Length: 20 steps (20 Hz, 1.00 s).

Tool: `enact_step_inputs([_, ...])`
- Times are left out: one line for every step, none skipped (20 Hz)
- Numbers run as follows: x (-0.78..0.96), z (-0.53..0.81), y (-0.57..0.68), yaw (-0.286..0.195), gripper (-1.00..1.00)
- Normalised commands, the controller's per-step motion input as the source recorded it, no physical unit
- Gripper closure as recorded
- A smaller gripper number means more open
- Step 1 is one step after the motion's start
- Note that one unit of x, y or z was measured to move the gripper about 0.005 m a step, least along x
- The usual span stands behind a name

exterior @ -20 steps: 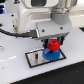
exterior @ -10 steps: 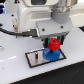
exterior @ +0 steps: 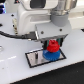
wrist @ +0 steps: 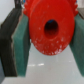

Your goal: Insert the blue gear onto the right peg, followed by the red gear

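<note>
In the exterior view the blue gear lies flat on the black-rimmed grey plate, toward the plate's end on the exterior view's right. Directly above it hangs the red gear, held between the fingers of my gripper. The wrist view is filled by the red gear with its dark centre hole, clamped between two teal finger pads. The right peg is hidden under the gears. Another peg, dark, stands on the left part of the plate.
A black cable runs across the white table on the exterior view's left. The white arm body looms over the plate.
The gripper with the red gear has sunk slightly toward the blue gear; the blue gear and plate have not moved.
</note>
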Motion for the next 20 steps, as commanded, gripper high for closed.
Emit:
enact_step_inputs([0.26,0.21,-0.14,0.0,1.0])
enact_step_inputs([0.27,0.27,-0.18,0.0,1.0])
enact_step_inputs([0.22,0.26,-0.21,0.0,1.0])
enact_step_inputs([0.16,0.2,-0.24,0.0,1.0])
enact_step_inputs([0.09,0.09,-0.25,0.0,1.0])
enact_step_inputs([0.09,0.0,-0.1,0.0,1.0])
enact_step_inputs([0.13,-0.03,-0.06,0.0,1.0])
enact_step_inputs([0.14,-0.01,-0.05,0.0,1.0])
enact_step_inputs([0.14,-0.02,-0.05,0.0,1.0])
enact_step_inputs([0.14,-0.08,-0.08,0.0,1.0])
enact_step_inputs([0.11,-0.17,-0.1,0.0,1.0])
enact_step_inputs([0.1,-0.13,-0.07,0.0,1.0])
enact_step_inputs([0.1,-0.13,-0.04,0.0,1.0])
enact_step_inputs([0.14,-0.12,-0.01,0.0,1.0])
enact_step_inputs([0.11,-0.28,-0.04,0.0,1.0])
enact_step_inputs([0.12,-0.29,-0.06,0.0,1.0])
enact_step_inputs([0.11,-0.22,-0.05,0.0,1.0])
enact_step_inputs([0.11,-0.24,-0.05,0.0,1.0])
enact_step_inputs([0.1,-0.16,-0.01,0.0,1.0])
enact_step_inputs([0.09,0.0,0.01,0.0,1.0])
